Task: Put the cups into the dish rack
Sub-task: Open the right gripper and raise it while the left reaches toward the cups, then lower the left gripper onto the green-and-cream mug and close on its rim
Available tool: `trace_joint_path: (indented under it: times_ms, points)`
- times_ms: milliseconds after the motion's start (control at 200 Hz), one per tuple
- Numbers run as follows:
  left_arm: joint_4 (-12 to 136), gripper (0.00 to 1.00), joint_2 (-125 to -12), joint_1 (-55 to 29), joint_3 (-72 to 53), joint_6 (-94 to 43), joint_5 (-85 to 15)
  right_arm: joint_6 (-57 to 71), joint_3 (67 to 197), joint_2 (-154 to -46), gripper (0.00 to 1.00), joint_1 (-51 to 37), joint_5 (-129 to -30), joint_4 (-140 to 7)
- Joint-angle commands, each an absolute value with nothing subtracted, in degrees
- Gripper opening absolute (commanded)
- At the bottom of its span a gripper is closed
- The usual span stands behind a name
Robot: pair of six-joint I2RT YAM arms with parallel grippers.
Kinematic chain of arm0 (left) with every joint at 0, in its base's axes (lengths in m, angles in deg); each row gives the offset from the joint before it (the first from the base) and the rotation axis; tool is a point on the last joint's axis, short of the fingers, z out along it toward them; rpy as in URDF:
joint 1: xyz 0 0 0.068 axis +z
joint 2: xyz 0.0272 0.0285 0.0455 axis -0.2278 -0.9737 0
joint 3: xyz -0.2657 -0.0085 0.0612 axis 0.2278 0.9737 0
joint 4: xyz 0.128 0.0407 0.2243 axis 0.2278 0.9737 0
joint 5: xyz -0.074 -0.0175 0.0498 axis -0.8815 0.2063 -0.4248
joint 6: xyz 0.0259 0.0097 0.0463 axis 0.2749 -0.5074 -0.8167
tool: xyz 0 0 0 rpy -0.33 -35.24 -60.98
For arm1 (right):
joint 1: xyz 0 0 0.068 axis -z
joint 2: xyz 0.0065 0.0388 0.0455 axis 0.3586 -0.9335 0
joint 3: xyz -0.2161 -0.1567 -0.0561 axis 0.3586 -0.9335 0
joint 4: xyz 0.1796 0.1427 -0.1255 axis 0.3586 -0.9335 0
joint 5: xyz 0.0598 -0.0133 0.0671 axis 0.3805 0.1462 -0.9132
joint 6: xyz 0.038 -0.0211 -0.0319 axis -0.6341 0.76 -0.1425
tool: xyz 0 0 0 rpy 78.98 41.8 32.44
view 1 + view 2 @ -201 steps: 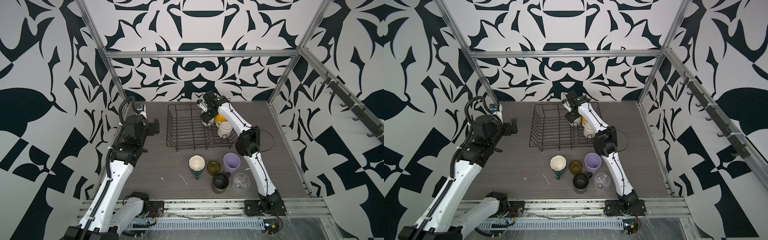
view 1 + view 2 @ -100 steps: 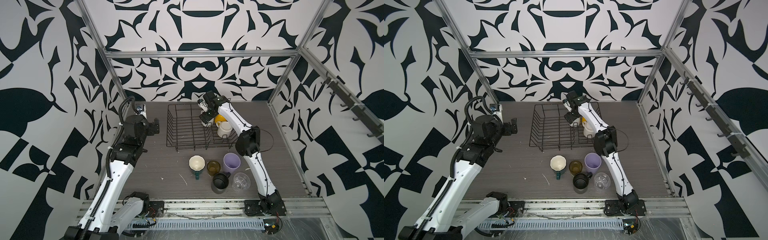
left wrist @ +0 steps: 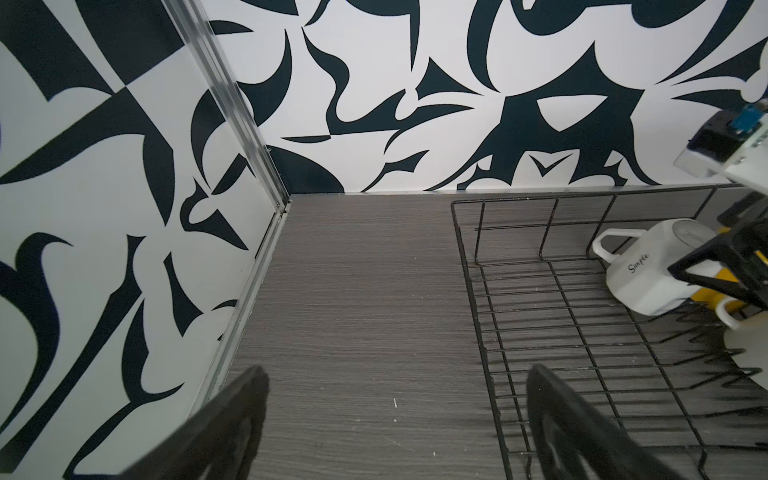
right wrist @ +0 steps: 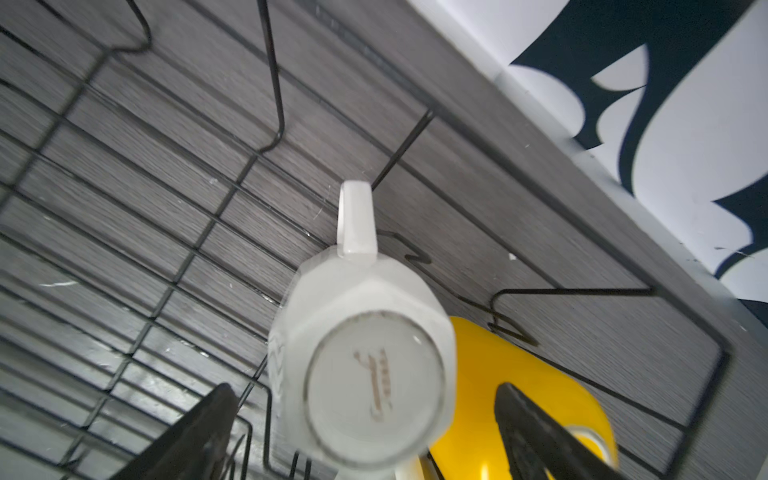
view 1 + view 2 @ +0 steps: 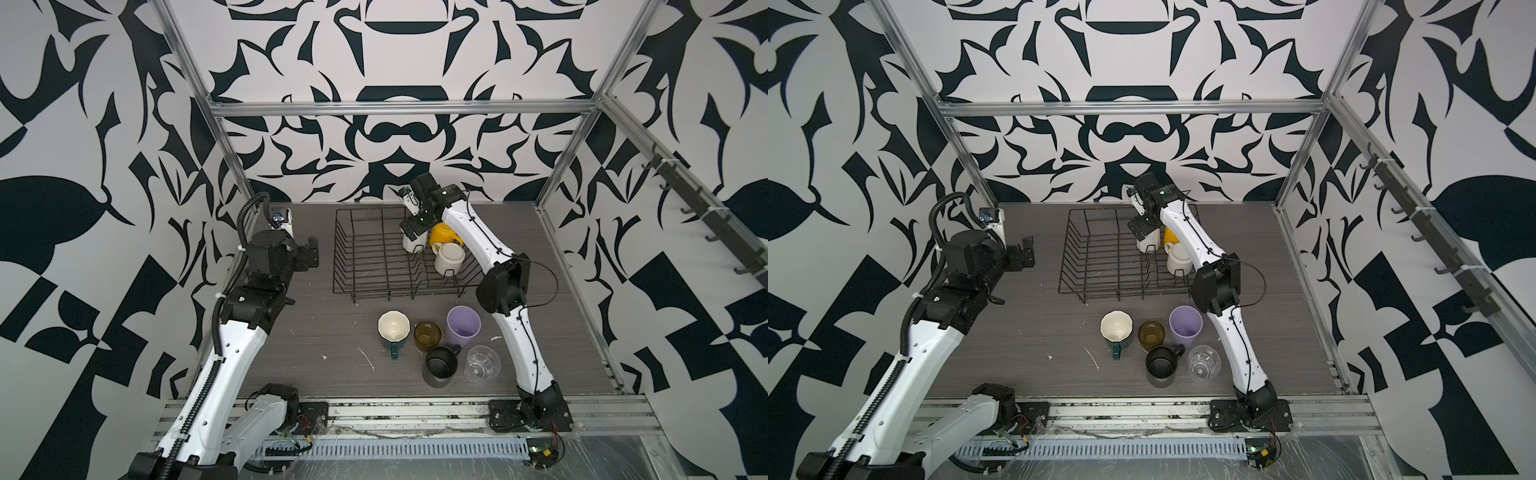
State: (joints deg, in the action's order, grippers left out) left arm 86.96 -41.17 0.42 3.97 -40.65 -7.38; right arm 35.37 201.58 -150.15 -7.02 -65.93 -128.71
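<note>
rack: black wire rack sits toward the worktop's far edge, about mid-width.
in rack: we count three: yellow mug, white mug, and cream faceted mug bottom-up. All are in the rack's right half.
on worktop: five are left near the front edge, right of middle: teal mug, amber glass, lilac tumbler, black mug, clear glass. They are mouth-up and bunched close.
right arm: right gripper is over the faceted mug. Its jaws are wide with a gap on each side and grip nothing.
left arm: left gripper has jaws wide and empty, over bare worktop beside the rack's left edge.
progress: three of eight loaded, so we judge it under halfway.
next: we'd guess the right gripper lifts clear, then takes one of the front five.
</note>
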Motion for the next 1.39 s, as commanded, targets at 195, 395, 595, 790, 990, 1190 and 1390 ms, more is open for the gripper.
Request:
trace_joint_path:
  times_ms: [195, 395, 595, 790, 990, 1190, 1390]
  points:
    - [90.8, 0.99, -39.0, 0.6, 2.4, -37.5, -8.4, 27.0, 179.4, -126.7, 0.99, -6.6, -72.5, -113.3]
    - [100.1, 0.97, -36.1, 0.7, 0.3, -30.5, -15.0, 21.4, 154.7, -110.6, 0.99, -5.7, -74.7, -101.2]
    - [109.2, 0.9, -34.7, 0.6, -0.6, -23.4, -23.8, 16.3, 138.5, -99.2, 0.98, -4.1, -76.2, -93.3]
    - [113.3, 0.78, -37.9, -0.3, 1.1, -16.5, -34.6, 15.1, 133.4, -95.2, 0.98, -4.1, -76.1, -92.0]
    - [113.9, 0.76, -39.0, -12.7, 3.3, -9.1, -26.2, 15.5, 131.5, -93.3, 0.98, -4.1, -75.0, -92.1]
    - [113.0, 0.76, -43.5, -26.5, 5.4, -1.8, -16.9, 15.3, 130.3, -92.8, 0.97, -4.1, -75.4, -92.0]
    - [110.2, 0.75, -47.6, -36.0, 7.7, 4.9, -14.0, 15.7, 129.1, -91.9, 0.97, -4.1, -74.7, -92.3]
